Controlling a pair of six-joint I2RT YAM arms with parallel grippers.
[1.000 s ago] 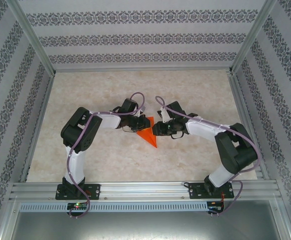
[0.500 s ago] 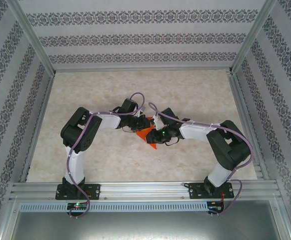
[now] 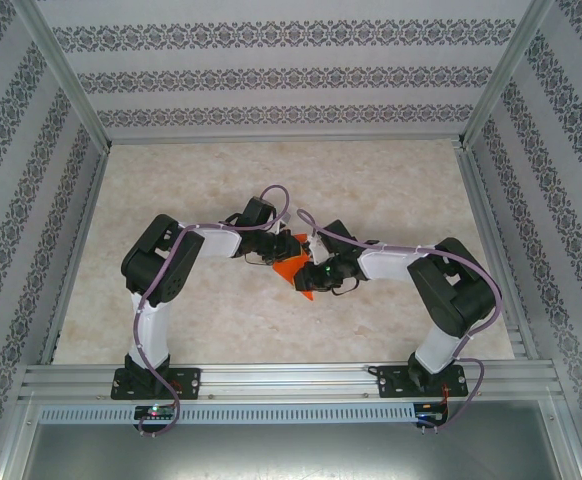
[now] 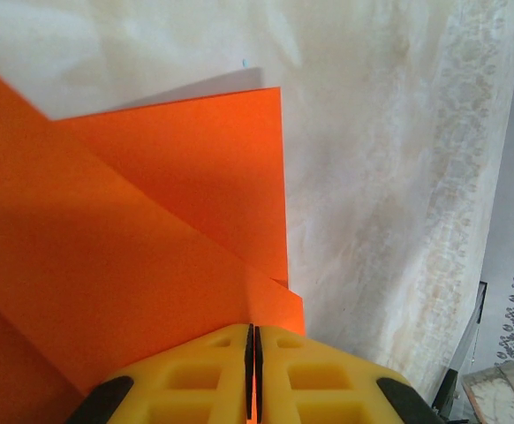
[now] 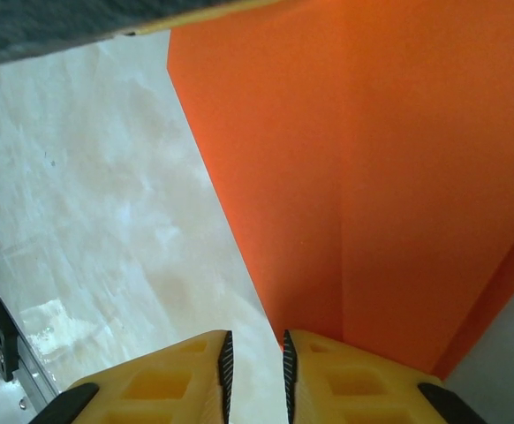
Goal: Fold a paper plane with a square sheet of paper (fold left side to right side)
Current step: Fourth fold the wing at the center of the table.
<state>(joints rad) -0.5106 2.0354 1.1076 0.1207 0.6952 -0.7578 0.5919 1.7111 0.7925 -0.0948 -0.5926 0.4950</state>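
The orange sheet of paper [image 3: 289, 268], folded into a pointed wedge, lies at the table's middle between both arms. My left gripper [image 3: 279, 252] is at its far left part. In the left wrist view its yellow jaws are shut on the paper [image 4: 151, 221], whose edge runs into the seam at the left gripper [image 4: 253, 340]. My right gripper [image 3: 312, 276] sits over the wedge's near right side. In the right wrist view the right gripper [image 5: 255, 340] is open by a narrow gap with bare table showing in it. The paper [image 5: 372, 177] passes beside and under its right finger [image 5: 345, 362].
The pale marbled table [image 3: 391, 180] is fenced by aluminium rails [image 3: 291, 375] and patterned walls. Part of the left arm's dark body [image 5: 63, 22] crosses the top of the right wrist view, close to the right gripper.
My right arm has swung left onto the paper's right side, covering much of the wedge, and its jaws have narrowed. The left gripper has kept its hold and place.
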